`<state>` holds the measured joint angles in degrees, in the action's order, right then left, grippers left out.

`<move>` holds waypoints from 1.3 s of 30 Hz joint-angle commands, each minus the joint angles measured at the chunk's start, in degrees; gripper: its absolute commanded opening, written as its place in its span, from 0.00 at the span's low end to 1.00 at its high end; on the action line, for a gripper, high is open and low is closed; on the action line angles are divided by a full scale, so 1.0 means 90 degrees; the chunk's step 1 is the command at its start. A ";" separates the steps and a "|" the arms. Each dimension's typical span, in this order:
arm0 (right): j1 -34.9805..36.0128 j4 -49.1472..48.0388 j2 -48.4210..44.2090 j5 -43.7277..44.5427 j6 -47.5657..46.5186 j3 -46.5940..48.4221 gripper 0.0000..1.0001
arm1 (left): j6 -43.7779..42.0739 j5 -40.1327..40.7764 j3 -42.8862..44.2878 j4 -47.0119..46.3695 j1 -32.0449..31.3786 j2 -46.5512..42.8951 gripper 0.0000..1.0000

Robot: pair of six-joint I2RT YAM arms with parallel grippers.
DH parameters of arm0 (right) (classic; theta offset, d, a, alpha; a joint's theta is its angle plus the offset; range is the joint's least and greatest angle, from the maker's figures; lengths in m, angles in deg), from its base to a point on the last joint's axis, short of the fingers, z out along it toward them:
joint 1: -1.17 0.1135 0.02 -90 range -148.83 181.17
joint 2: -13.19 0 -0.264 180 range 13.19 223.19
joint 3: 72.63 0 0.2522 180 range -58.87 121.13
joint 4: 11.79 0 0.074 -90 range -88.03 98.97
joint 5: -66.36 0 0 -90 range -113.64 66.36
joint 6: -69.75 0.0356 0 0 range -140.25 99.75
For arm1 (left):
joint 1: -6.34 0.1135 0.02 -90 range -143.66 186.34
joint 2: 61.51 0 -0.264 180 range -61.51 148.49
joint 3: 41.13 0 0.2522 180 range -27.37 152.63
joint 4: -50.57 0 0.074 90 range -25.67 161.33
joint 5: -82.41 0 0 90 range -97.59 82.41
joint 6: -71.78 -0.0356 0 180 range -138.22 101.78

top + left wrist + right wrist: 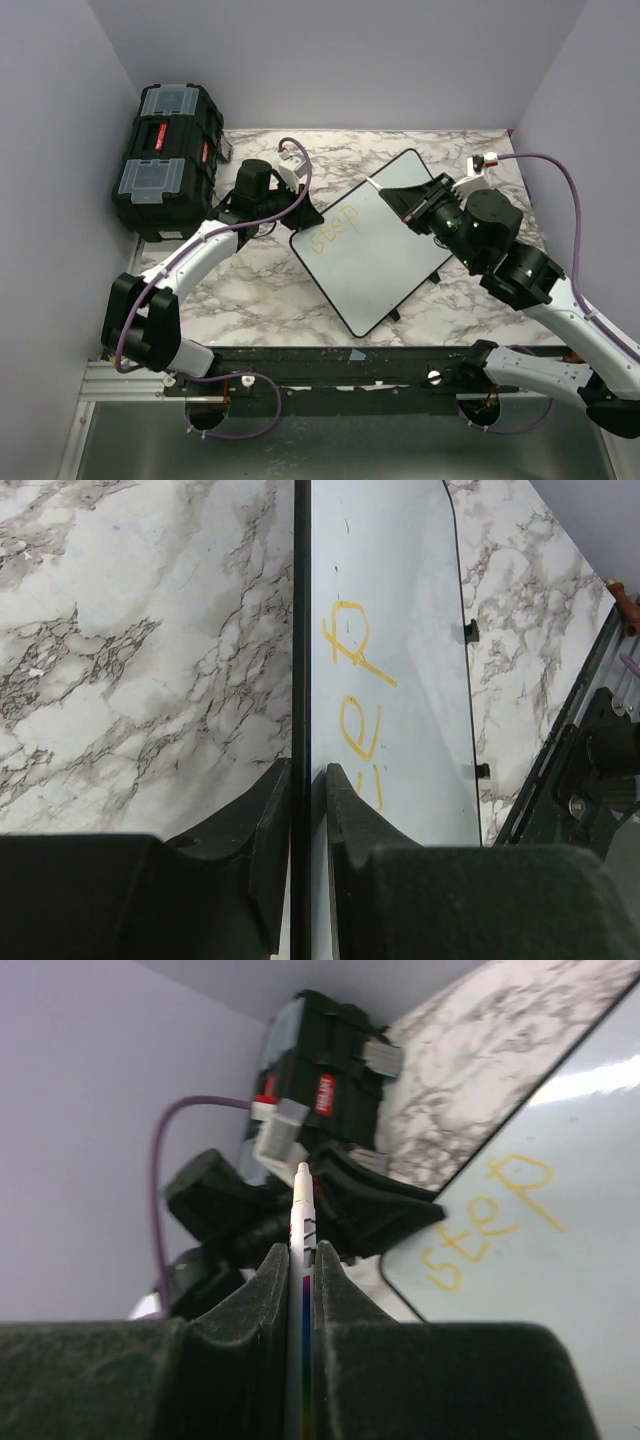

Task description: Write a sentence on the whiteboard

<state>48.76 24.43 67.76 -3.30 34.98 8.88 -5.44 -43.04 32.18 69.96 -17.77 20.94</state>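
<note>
The whiteboard lies turned at an angle on the marble table, and its black rim runs between the jaws of my left gripper at the board's left corner. The jaws are closed about that rim. One yellow word of the sentence, "step", stands near that corner and shows beside the left fingers. My right gripper is shut on a white marker with a rainbow stripe. It hovers over the board's back left edge, tip pointing toward the left arm. The tip does not touch the board.
A black toolbox with red labels stands at the back left against the wall, just behind the left arm. Purple cables loop off both wrists. Lilac walls close in on three sides. Bare marble shows left of the board.
</note>
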 commanded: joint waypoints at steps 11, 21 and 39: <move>0.0005 -0.1507 0.0149 -0.0872 0.1344 0.0272 0.01 | -0.0192 -0.0102 0.0224 0.0322 -0.0125 0.0222 0.19; 0.0000 -0.1945 0.0002 -0.0447 0.1807 -0.0264 0.01 | -0.0169 -0.0127 0.0283 0.0332 -0.0123 0.0217 0.21; 0.0005 -0.2592 0.0062 -0.1437 0.1241 -0.0310 0.01 | -0.0160 -0.0059 0.0489 0.0429 -0.0123 0.0183 0.24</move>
<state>48.78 1.98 67.95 -13.53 47.81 4.40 -6.23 -42.71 34.11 72.74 -17.88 22.28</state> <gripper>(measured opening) 0.117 0.234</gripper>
